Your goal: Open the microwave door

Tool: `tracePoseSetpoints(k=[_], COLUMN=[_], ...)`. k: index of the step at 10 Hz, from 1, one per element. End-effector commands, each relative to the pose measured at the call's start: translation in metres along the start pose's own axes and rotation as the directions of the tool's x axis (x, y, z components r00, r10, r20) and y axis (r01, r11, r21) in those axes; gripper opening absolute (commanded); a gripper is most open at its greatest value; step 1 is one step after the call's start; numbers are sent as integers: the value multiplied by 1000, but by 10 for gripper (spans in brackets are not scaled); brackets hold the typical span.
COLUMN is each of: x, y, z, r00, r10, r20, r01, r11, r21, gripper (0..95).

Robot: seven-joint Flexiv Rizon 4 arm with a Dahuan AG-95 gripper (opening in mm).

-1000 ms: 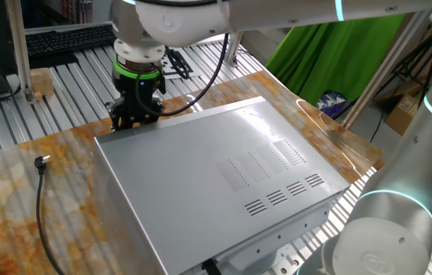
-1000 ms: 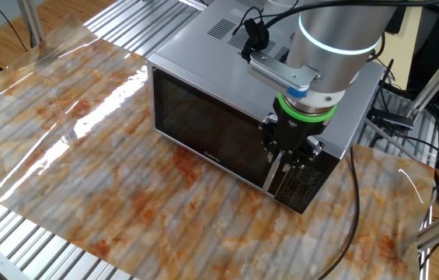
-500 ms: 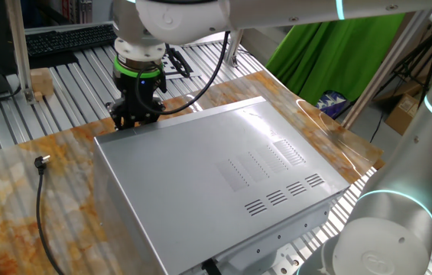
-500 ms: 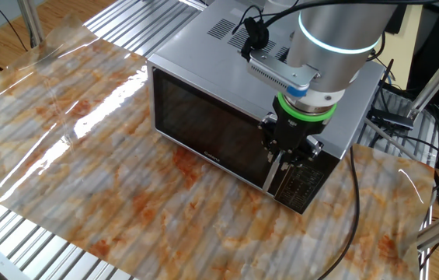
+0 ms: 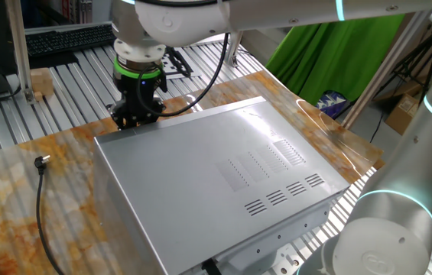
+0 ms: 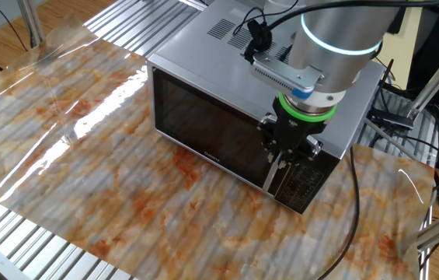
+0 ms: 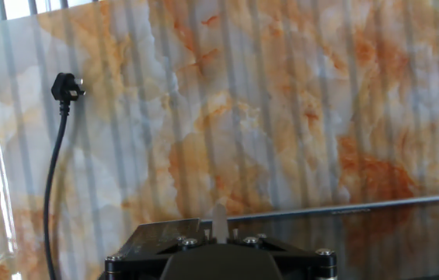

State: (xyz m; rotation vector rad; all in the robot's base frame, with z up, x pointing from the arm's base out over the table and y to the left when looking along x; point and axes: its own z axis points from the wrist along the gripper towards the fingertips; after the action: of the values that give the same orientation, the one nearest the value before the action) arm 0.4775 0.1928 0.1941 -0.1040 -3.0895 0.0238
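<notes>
Standing at the handle side of the microwave door [image 6: 207,128], right at the front edge of the microwave [image 5: 216,176], with the end effector [image 6: 287,153] pointing down over the vertical handle [image 6: 270,173] beside the control panel [image 6: 306,185]. Door closed, flush with the casing, dark glass facing the open table [image 6: 87,155]. The end effector is nearly closed on the handle: fingers visible around it in the front fixed view, but only the black base and one pale tip [image 7: 219,220] visible in the hand view.

Risks, as a judgement:
- Slipping off the handle if contact is shallow or off-centre; thin, smooth bar.
- Dragging the whole microwave across the table instead of swinging the door, if pulling straight out rather than along the hinge arc; no visible fixing.
- Snagging the power cord and plug [image 7: 65,85] lying loose on the table near the end effector.

Table: glossy orange-veined marble-pattern sheet over metal slats, strong reflections, likely low friction. Room: green cloth [image 5: 330,46] behind, aluminium frame posts, keyboard [image 5: 66,38] on the slatted bench.
</notes>
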Motion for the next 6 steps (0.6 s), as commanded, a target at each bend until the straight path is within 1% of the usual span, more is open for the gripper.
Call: tracePoseSetpoints(k=[1,3,4,6], x=[-1,-1,0,-1], y=[-1,-1,0,0], z=[1,1,0,0], r00=[1000,1000,1000,1000], r10=[17,11,13,9], r20=[-4,-8,-7,-9], r01=[-17,-11,-13,-9], r11=[1000,1000,999,1000], r21=[-24,-27,-41,-30], gripper=[0,0,0,0])
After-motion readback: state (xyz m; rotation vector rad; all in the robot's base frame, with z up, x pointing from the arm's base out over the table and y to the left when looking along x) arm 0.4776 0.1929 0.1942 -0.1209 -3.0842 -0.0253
